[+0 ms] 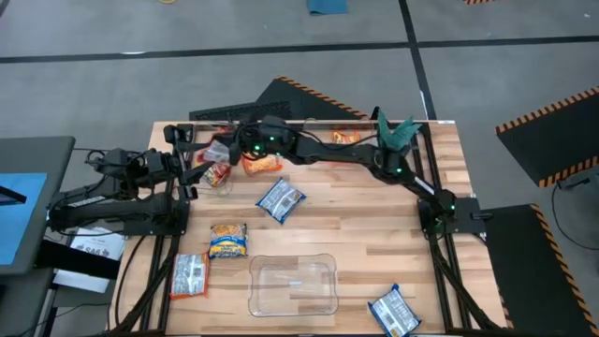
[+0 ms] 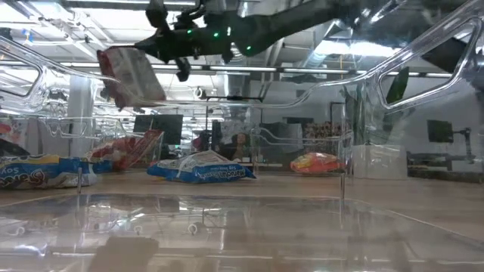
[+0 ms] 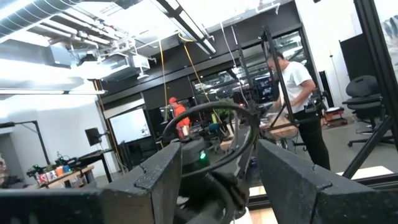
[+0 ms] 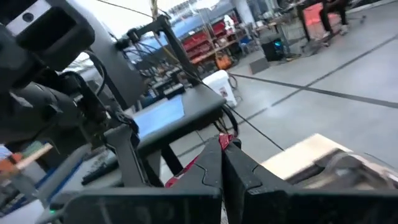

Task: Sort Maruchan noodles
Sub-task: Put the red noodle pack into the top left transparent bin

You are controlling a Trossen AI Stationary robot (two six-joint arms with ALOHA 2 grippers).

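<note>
My right gripper (image 1: 227, 148) reaches across the far side of the table and is shut on a red-and-silver noodle packet (image 2: 132, 75), which is in the air over the far left corner. Other packets lie flat on the table: orange (image 1: 262, 165), blue (image 1: 281, 199), yellow-and-blue (image 1: 227, 240), red-and-silver (image 1: 190, 275), blue (image 1: 395, 311), and orange (image 1: 344, 137); a red one leans tilted at the far left. My left gripper (image 3: 217, 180) is open and waits at the table's left edge (image 1: 190, 174), touching nothing. My right gripper pinches the red-and-silver packet between its two shut fingers by one edge (image 4: 225, 140). The packet is lifted clear of the table and hangs tilted below and beside the fingers (image 2: 181, 62). Whether the edge is the packet's short or long one is hidden by the fingers.
A clear plastic bin (image 1: 292, 262) stands near the table's near edge, and the low view looks through its walls. A green potted plant (image 1: 395, 131) sits at the far right corner. Bare wood lies in the middle right (image 1: 374, 225).
</note>
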